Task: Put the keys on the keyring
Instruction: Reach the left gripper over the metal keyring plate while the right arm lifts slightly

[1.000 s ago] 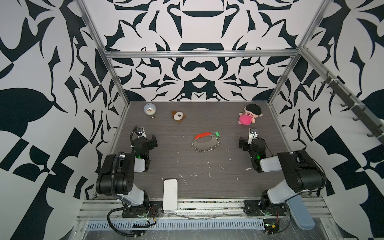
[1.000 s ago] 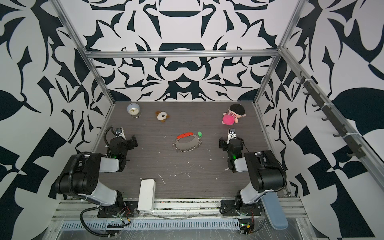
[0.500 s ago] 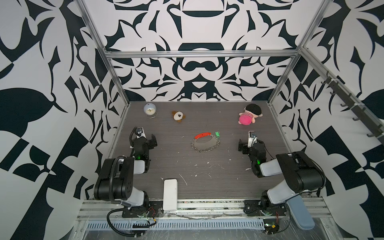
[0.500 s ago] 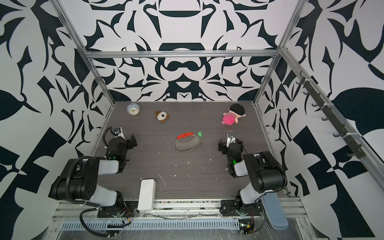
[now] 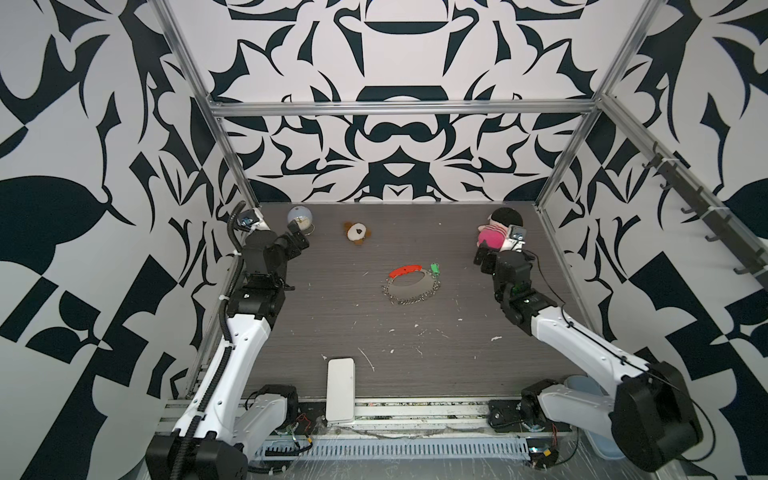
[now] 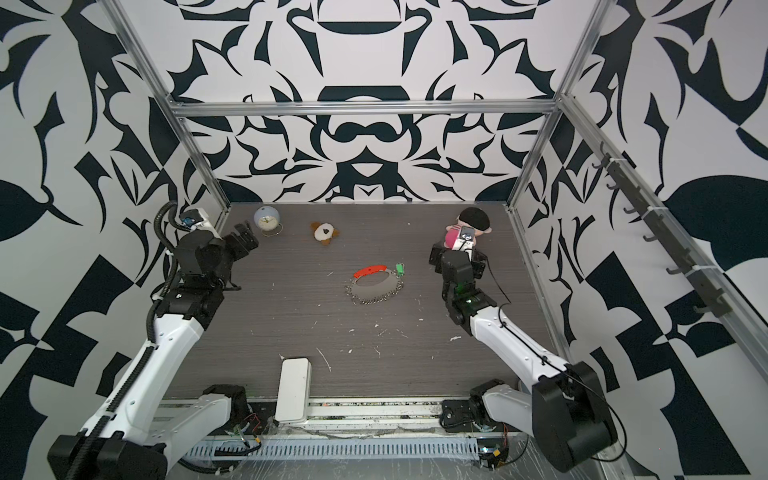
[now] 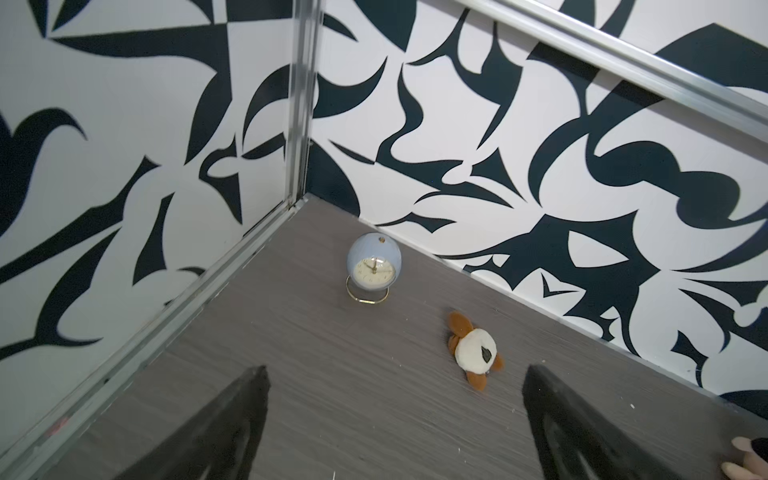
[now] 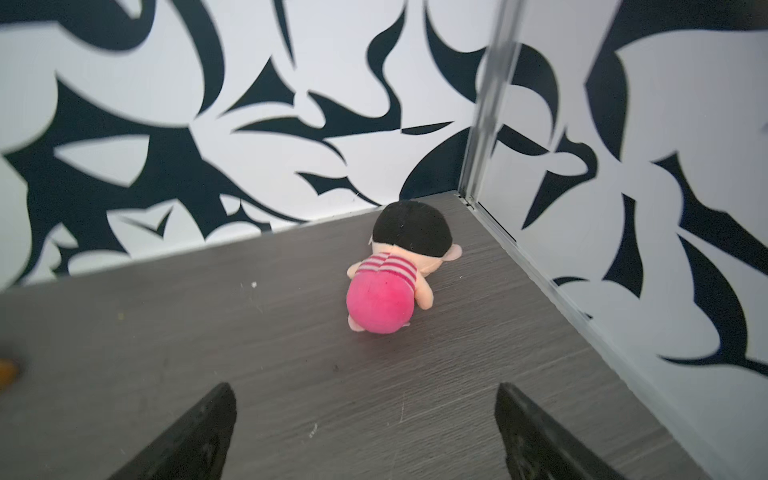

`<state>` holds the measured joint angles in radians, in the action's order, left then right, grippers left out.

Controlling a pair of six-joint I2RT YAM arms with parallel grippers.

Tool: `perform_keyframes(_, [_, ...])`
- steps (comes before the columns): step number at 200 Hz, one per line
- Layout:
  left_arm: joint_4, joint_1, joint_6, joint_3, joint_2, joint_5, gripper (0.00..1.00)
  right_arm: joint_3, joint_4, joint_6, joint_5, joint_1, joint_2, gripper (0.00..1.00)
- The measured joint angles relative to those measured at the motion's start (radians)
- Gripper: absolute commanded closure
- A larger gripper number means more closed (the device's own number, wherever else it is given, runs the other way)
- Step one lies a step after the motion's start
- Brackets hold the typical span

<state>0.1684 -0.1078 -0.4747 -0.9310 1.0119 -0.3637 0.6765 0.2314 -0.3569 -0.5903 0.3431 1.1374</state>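
Note:
The keyring (image 5: 405,271) (image 6: 370,270), a loop of silver links closed by a curved red-orange bar, lies flat on the grey table mid-floor in both top views. A small green-headed key (image 5: 434,268) (image 6: 400,269) lies at the right end of the bar, loose beside the chain. My left gripper (image 5: 300,237) (image 7: 395,399) hovers open at the left, far from the keyring, with nothing between its fingers (image 7: 249,399). My right gripper (image 5: 503,257) (image 8: 363,415) hovers open at the right, also empty. Neither wrist view shows keyring or key.
A blue round clock (image 5: 300,216) (image 7: 374,266) stands in the back left corner. A white-and-brown plush (image 5: 356,232) (image 7: 473,351) lies near it. A pink doll (image 5: 492,228) (image 8: 386,286) lies just ahead of the right gripper. A white flat box (image 5: 340,388) sits at the front edge.
Both arms have lifted; each gripper has risen almost straight up. Both stayed open. Keyring and key have not moved.

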Motion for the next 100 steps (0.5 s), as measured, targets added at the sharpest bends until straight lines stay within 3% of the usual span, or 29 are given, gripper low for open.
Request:
perform_keyframes(39, [0.165, 0.084, -0.179, 0.008, 0.083, 0.174, 0.0, -0.089, -0.1, -0.152, 0.085, -0.038, 0.034, 0.1])
perform_keyframes(58, [0.164, 0.073, -0.227, 0.008, 0.112, 0.254, 0.0, -0.189, -0.07, -0.168, 0.129, -0.014, 0.06, 0.1])
perform_keyframes(79, [0.135, -0.042, -0.241, 0.01, 0.129, 0.253, 0.0, -0.269, -0.024, -0.169, 0.197, 0.005, 0.062, 0.09])
perform_keyframes(100, [0.091, -0.252, -0.207, 0.008, 0.181, 0.18, 0.0, -0.274, 0.064, -0.177, 0.24, 0.011, 0.07, 0.15])
